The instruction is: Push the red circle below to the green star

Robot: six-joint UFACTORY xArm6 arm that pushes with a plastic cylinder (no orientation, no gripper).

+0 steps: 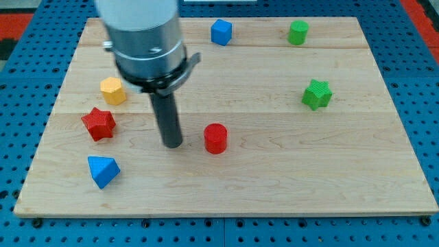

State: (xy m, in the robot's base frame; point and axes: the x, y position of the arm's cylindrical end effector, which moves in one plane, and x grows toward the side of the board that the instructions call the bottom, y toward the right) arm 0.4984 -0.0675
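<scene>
Upright, red circle (215,138), a short cylinder.

A: What lies on the wooden bench (274,178)?

B: A red circle (215,138) near the middle, a green star (317,94) at right, a green cylinder (298,32) and blue cube (221,31) along the top.

A: And on the left?

B: A yellow hexagon (112,90), a red star (99,123) and a blue triangle (103,170) at lower left.
</scene>
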